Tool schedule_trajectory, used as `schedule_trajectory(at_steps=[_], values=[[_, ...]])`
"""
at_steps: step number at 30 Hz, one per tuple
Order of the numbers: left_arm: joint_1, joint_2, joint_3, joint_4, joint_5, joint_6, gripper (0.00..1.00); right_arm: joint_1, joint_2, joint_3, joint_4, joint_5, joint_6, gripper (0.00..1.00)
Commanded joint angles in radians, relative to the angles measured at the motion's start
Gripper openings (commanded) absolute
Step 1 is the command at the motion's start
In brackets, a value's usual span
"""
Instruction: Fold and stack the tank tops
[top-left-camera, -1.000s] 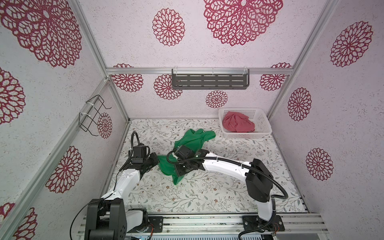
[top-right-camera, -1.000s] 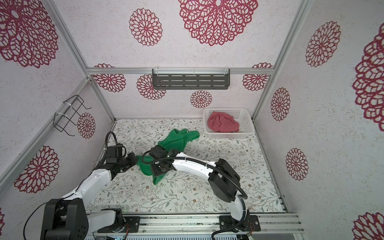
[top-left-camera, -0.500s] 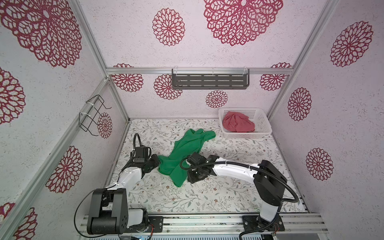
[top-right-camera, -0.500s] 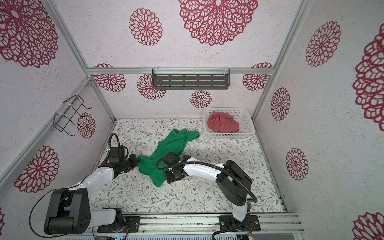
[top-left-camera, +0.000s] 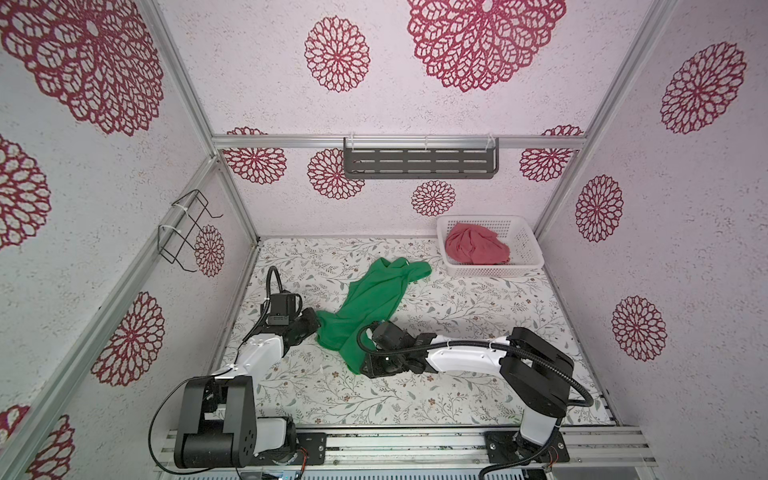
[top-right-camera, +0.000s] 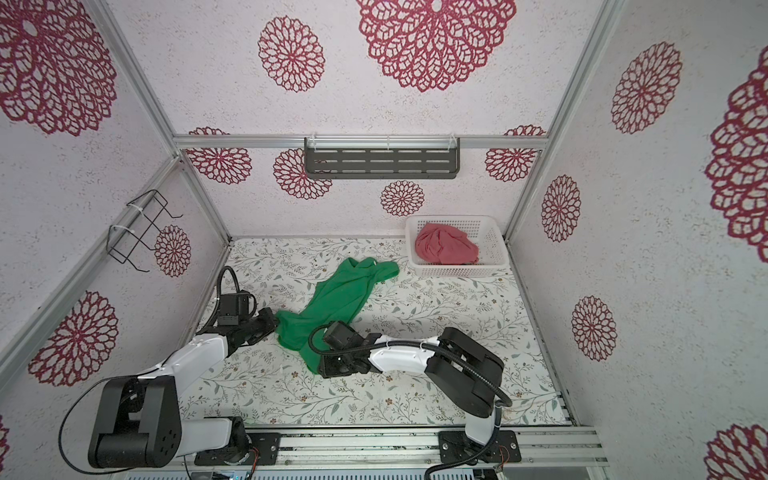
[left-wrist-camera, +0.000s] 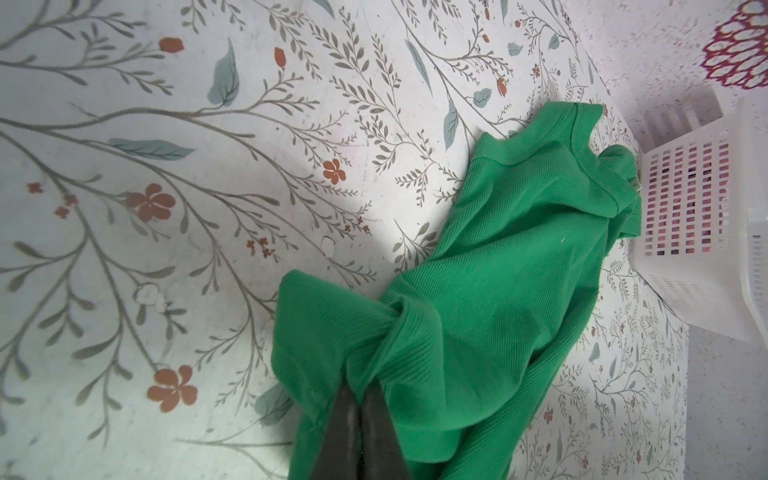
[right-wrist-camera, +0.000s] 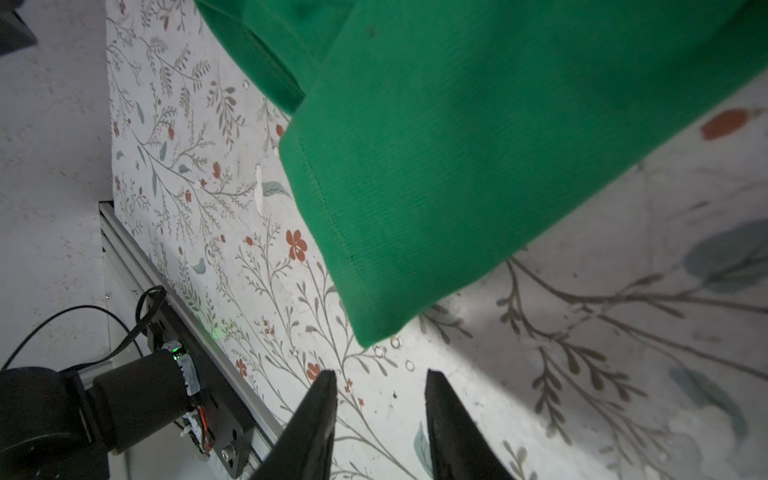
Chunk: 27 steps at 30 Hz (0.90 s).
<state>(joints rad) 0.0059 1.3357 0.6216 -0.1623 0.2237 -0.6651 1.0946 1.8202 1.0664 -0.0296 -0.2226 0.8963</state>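
Observation:
The green tank top (top-left-camera: 374, 303) (top-right-camera: 332, 301) lies stretched out diagonally on the floral table, from the middle toward the front left. My left gripper (top-left-camera: 312, 328) (top-right-camera: 271, 322) (left-wrist-camera: 359, 390) is shut on its near left edge, and cloth bunches round the dark fingers. My right gripper (top-left-camera: 366, 368) (top-right-camera: 325, 368) (right-wrist-camera: 380, 374) stands open just off the garment's front corner (right-wrist-camera: 370, 336), with only bare table between its fingers. The pinkish red tank top (top-left-camera: 476, 249) (top-right-camera: 444, 248) sits crumpled in the white basket (top-left-camera: 490, 272) (top-right-camera: 457, 272) at the back right.
A dark slotted shelf (top-left-camera: 419, 164) hangs on the rear wall. A black wire rack (top-left-camera: 187, 232) sticks out from the left wall. An aluminium rail (top-left-camera: 395, 444) with both arm bases runs along the table's front edge. The basket's wall (left-wrist-camera: 706, 291) stands close past the green cloth's far end.
My right gripper has let go of the green tank top, drawn back toward the front off the cloth, and opened its jaws. The left gripper keeps its hold in nearly the same place.

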Motion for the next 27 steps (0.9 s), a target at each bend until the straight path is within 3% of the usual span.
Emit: schedule_trajectory(at_steps=[1,16,23,27], values=[[0.009,0.007,0.021,0.013,-0.001,0.012,0.0,0.002,0.023,-0.008,0.082,-0.009,0.063,0.39],[0.012,-0.008,0.04,-0.027,-0.034,0.03,0.0,0.002,0.107,0.026,0.114,0.037,0.079,0.33],[0.01,-0.009,0.044,-0.054,-0.053,0.043,0.0,-0.008,0.062,0.047,-0.04,0.104,0.002,0.02],[-0.018,-0.012,0.034,-0.059,-0.041,0.029,0.0,-0.058,-0.031,0.015,-0.244,0.143,-0.112,0.0]])
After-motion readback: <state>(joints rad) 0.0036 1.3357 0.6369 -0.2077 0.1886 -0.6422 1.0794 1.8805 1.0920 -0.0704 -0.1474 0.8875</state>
